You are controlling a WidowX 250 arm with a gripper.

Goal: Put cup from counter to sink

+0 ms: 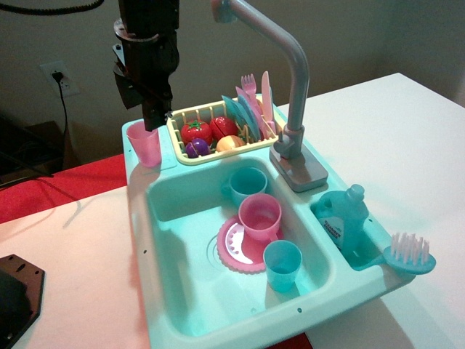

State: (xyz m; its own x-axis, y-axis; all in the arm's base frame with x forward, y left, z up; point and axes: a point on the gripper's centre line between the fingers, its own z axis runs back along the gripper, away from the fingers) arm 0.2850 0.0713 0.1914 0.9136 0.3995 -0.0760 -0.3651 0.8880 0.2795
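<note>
The cup (145,147) is a small translucent pink tumbler standing upright on the counter (134,134), at the back left corner of the teal sink unit. My gripper (152,123) hangs straight down over it, dark fingertips at the cup's rim on its right side. The fingers read as one dark shape, so I cannot tell whether they are open or closed on the rim. The sink (174,247) is the deep teal basin in front of the cup, with a grey faucet (290,87) at its back right.
In the basin lie a teal cup (245,183), an opaque pink mug (260,217) on a pink plate (236,247), and another teal cup (282,265). A yellow rack (190,154) of toy food and cutlery stands right of the cup. A soap bottle (343,222) and brush (409,254) sit at right.
</note>
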